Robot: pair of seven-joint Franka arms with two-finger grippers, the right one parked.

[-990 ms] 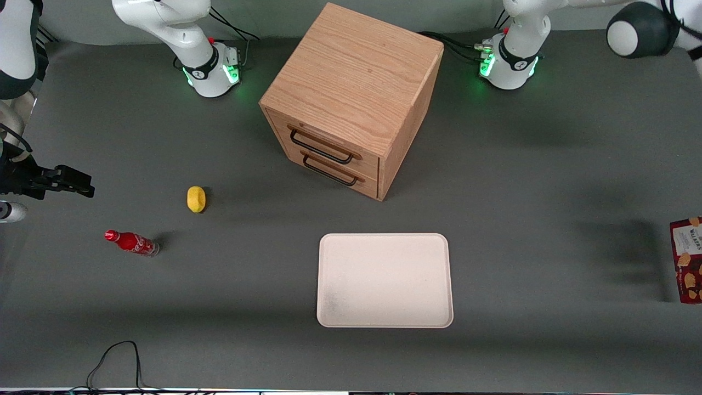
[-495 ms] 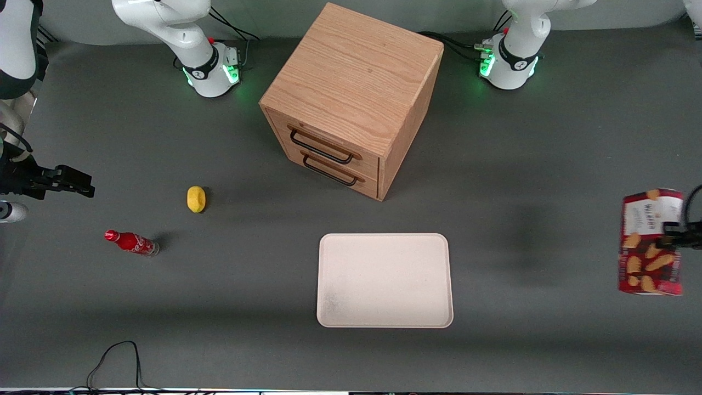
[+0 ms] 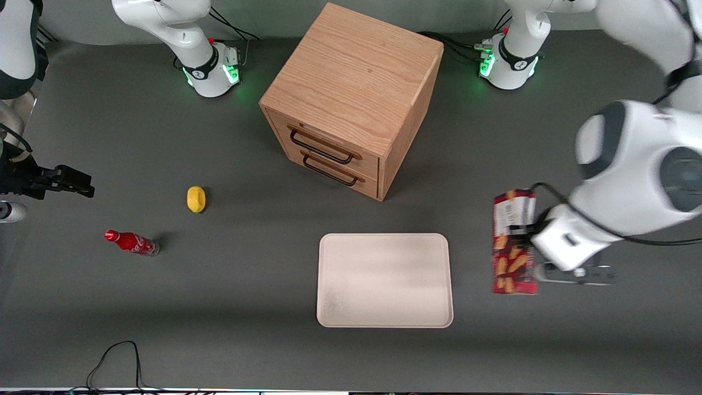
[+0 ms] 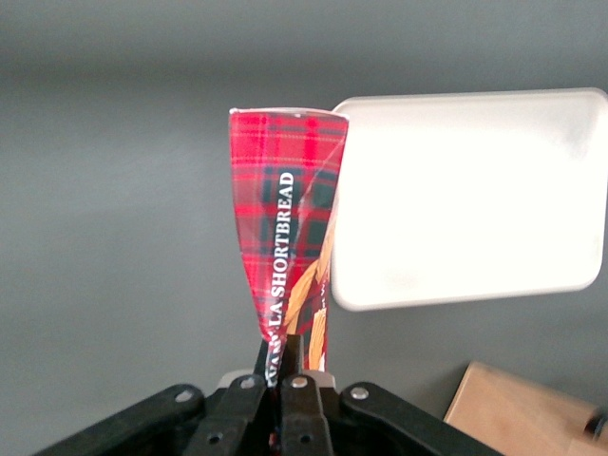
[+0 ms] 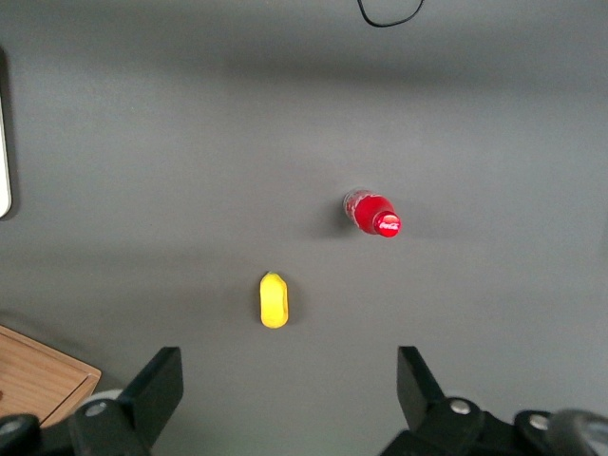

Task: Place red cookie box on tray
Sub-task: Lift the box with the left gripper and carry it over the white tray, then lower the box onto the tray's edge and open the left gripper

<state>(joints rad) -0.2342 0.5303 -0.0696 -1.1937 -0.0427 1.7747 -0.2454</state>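
gripper [image 3: 521, 233] clamped on the red cookie box [image 3: 514, 241], fingers pinched tight onto the carton's narrow edge, as seen in the wrist view [image 4: 285, 366]. held clear of the table [image 3: 219, 329], hanging on edge with its long side running toward the front camera, just beside the tray [image 3: 384, 280] on the working arm's side, not yet over it. swept in fast: a second ago barely showing at the working arm's end of the table, half a second ago partway in, now close to the tray's rim. also turned since then, from broad biscuit face showing to that face showing somewhat narrower.

tray bare and unmoved, nearer the front camera than the wooden drawer cabinet [image 3: 351, 99]. lemon [image 3: 196, 198] and small red soda bottle [image 3: 131, 242] unmoved toward the parked arm's end, well apart from all this.

carry nearly done, probably; left to do: a short further shift over the tray, a lowering, a release. on-edge hold likely to tip the box on release unless laid flat or set down gently.
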